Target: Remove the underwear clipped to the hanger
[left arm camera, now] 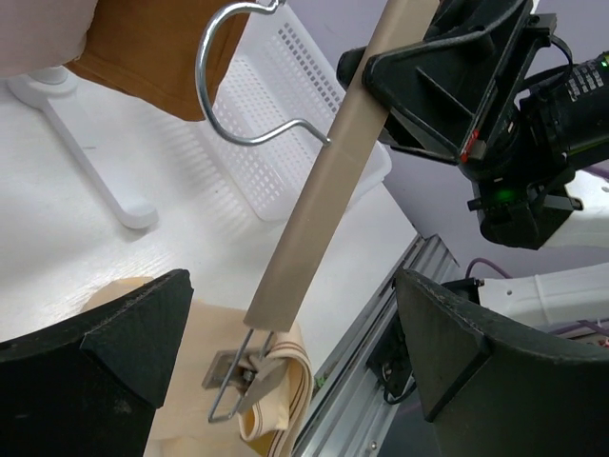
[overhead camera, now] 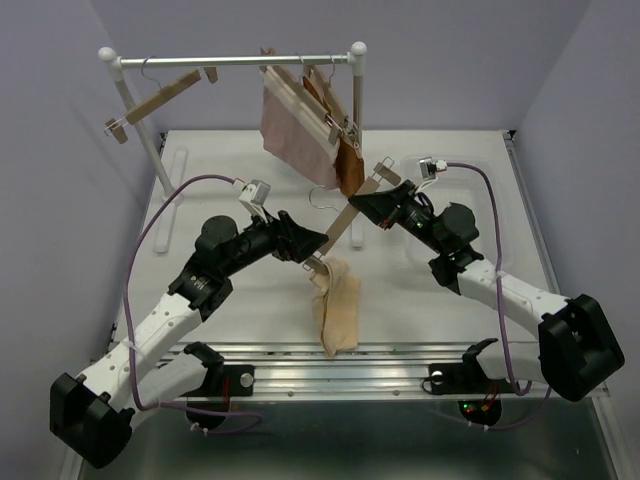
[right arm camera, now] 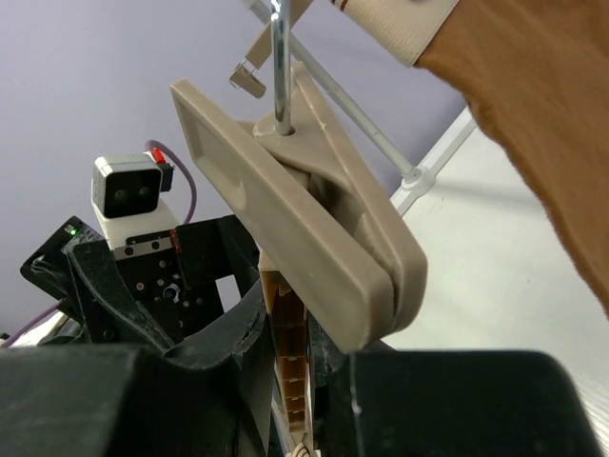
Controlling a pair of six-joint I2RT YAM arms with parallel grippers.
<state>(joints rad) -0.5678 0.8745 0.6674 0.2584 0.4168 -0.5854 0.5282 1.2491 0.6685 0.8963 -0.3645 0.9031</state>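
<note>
My right gripper (overhead camera: 364, 204) is shut on the upper part of a tan clip hanger (overhead camera: 345, 222) and holds it slanted above the table. The hanger's bar (right arm camera: 297, 357) sits between the fingers. The hanger's lower clip (left arm camera: 243, 373) pinches the waistband of the cream brief (overhead camera: 337, 303), whose rest hangs above the table. My left gripper (overhead camera: 318, 246) is open, its fingers (left arm camera: 128, 338) on either side of that clip and the brief's band (left arm camera: 278, 386), not touching. The pink brief (overhead camera: 293, 128) and the brown brief (overhead camera: 350, 160) hang clipped on two separate hangers on the rail.
The white rack (overhead camera: 160, 150) stands at the back with its rail (overhead camera: 235, 61). An empty tan hanger (overhead camera: 160, 98) hangs at its left. A white perforated basket (left arm camera: 285, 124) lies behind the held hanger. The metal rail at the table's front edge (overhead camera: 340, 360) is near the cream brief.
</note>
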